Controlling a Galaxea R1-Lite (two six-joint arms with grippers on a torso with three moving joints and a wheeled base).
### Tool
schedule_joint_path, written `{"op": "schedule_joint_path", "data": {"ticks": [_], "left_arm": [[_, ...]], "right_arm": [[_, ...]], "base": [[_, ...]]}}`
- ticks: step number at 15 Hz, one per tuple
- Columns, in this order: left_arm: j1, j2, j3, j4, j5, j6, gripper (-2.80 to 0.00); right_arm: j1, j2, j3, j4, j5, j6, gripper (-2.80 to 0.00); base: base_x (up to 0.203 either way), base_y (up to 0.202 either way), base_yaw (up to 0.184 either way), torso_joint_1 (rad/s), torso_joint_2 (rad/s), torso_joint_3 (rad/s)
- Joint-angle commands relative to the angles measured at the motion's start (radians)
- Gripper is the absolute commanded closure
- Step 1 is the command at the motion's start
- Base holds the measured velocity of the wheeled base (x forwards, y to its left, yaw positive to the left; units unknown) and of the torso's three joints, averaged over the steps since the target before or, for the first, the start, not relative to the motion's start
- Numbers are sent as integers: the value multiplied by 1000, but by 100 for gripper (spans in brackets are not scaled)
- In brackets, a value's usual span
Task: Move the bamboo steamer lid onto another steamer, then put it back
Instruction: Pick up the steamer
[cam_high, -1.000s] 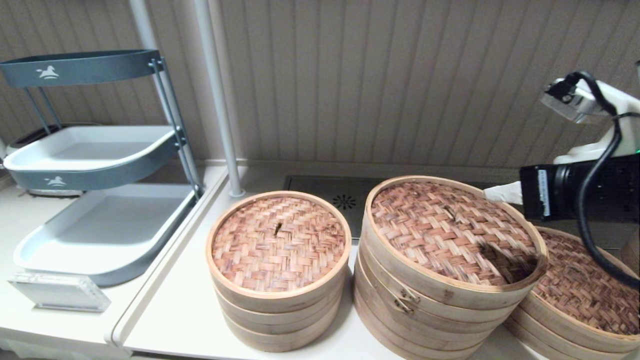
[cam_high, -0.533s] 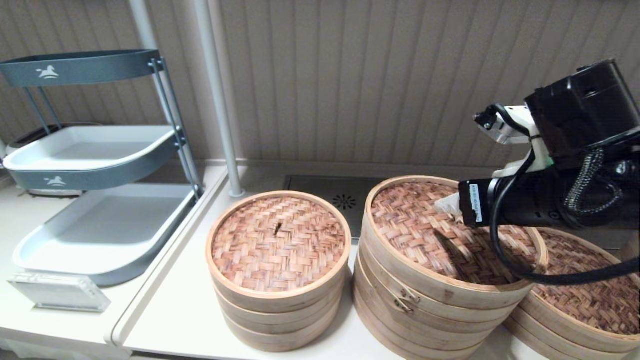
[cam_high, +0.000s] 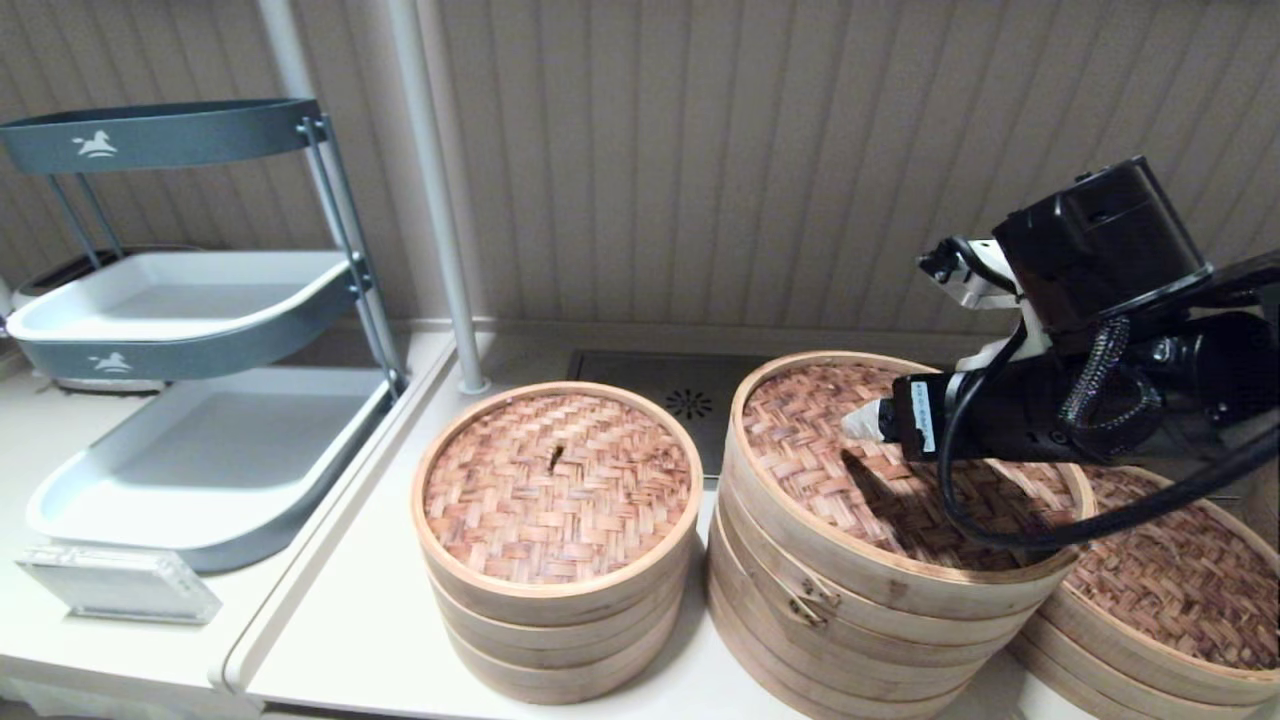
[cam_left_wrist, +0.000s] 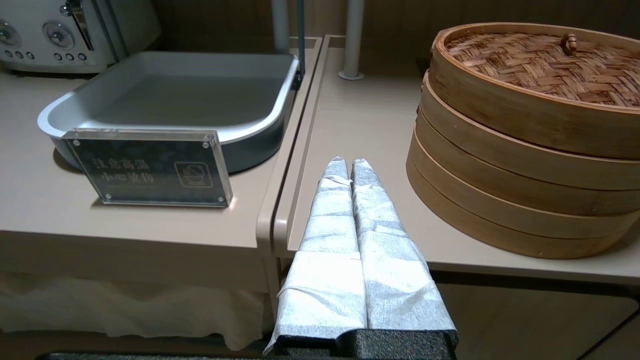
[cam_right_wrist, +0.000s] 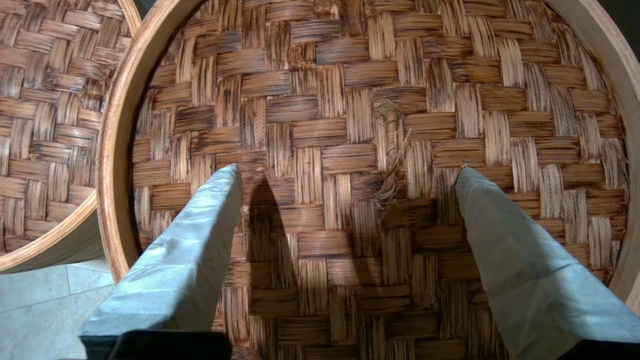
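The bamboo steamer lid (cam_high: 900, 470) is sitting on top of the tall clasped stack (cam_high: 850, 610) in the middle of the counter, lying flat with its woven face upward and its deep pale rim standing up all round; being round, it is showing no long axis, though the small centre knot (cam_right_wrist: 391, 150) is running as a short cord lengthwise between the two fingers in the right wrist view. The right gripper (cam_right_wrist: 345, 175) is hovering over the lid's centre with its fingers spread wide apart, one on each side of the knot, holding nothing. Another steamer (cam_high: 1170, 600) is sitting low just beside the tall stack on the robot's right, its rim tucked close against it. On the other side, the narrower stack (cam_high: 555, 540) is standing near, with a strip of bare counter (cam_high: 340, 620) between them. The left gripper (cam_left_wrist: 350, 165) is parked low at the counter's front edge, its wrapped fingers pressed together and empty, near a clear sign holder (cam_left_wrist: 147, 167) and a grey tray (cam_left_wrist: 165, 95).
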Motion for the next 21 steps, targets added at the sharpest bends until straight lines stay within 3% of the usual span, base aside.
{"op": "schedule_joint_path", "data": {"ticks": [1, 13, 21], "left_arm": [[1, -2, 25, -1, 0, 0, 0], [0, -2, 25, -1, 0, 0, 0], [0, -2, 25, -1, 0, 0, 0]], "right_arm": [[-4, 10, -4, 2, -2, 3, -280], [-72, 37, -3, -30, -2, -6, -280], [-74, 48, 6, -33, 7, 0, -280]], "base": [[0, 0, 0, 0, 0, 0], [0, 0, 0, 0, 0, 0], [0, 0, 0, 0, 0, 0]]}}
